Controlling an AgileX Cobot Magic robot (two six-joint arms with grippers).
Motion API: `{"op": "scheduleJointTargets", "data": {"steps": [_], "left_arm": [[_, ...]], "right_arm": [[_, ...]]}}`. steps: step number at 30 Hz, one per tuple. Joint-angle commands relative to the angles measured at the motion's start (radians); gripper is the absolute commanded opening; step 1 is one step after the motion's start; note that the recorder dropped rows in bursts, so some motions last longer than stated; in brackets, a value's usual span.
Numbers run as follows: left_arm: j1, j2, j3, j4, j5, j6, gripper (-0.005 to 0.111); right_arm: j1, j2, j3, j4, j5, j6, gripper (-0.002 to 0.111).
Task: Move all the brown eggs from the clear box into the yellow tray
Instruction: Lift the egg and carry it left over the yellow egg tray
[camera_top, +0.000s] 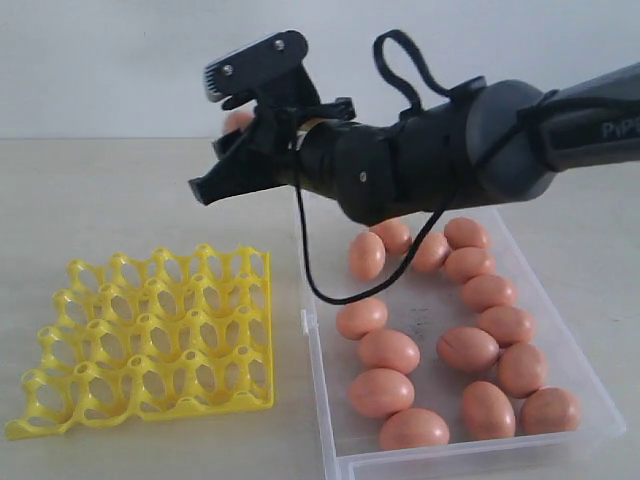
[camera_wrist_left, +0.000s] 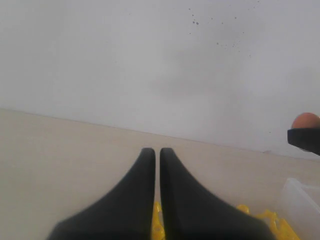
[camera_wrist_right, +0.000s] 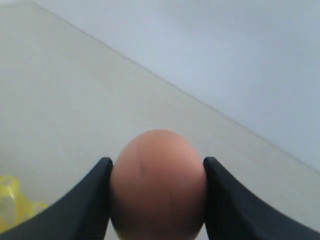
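A brown egg (camera_wrist_right: 157, 187) is held between the jaws of the right pincer (camera_wrist_right: 157, 165), at its wide middle. Likely smooth and easily cracked.

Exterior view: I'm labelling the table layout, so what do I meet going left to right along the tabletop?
yellow tray → left wall of the clear box → brown eggs lying in the box → the box's right wall. The raised right gripper overlaps both tray and box, so it is left out.
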Motion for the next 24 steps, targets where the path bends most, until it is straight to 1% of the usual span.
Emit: {"op": "scheduleJointTargets", "data": {"steps": [1, 3, 5, 7, 10, 12, 15, 18, 24], "left_arm": [[-0.006, 0.004, -0.004, 0.0, -0.007, -0.001, 0.004], [-0.006, 0.004, -0.004, 0.0, -0.007, -0.001, 0.004], [-0.006, 0.004, -0.004, 0.0, -0.007, -0.001, 0.004], [-0.006, 0.004, -0.004, 0.0, -0.007, -0.001, 0.004], [-0.006, 0.004, -0.004, 0.0, -0.007, -0.001, 0.004], [-0.006, 0.004, -0.004, 0.0, -0.007, -0.001, 0.004], [-0.006, 0.004, -0.004, 0.0, -0.007, -0.001, 0.004], [-0.006, 0.004, -0.004, 0.0, -0.007, -0.001, 0.004], [-0.006, 0.004, -0.004, 0.0, -0.007, -0.001, 0.004]], "right_arm": [[0.065, 0.033, 0.001, -0.024, -0.212, 0.063, 0.0], [0.087, 0.058, 0.001, -0.025, -0.307, 0.098, 0.0], [0.102, 0.091, 0.001, -0.07, -0.382, 0.142, 0.0], [0.109, 0.128, 0.001, -0.161, -0.439, 0.23, 0.0], [0.109, 0.185, 0.001, -0.357, -0.517, 0.352, 0.0], [0.102, 0.213, -0.003, -0.488, -0.563, 0.382, 0.0], [0.089, 0.243, -0.023, -0.681, -0.577, 0.382, 0.0], [0.065, 0.262, -0.041, -0.815, -0.563, 0.399, 0.0], [0.02, 0.296, -0.095, -0.889, -0.565, 0.523, 0.0]]}}
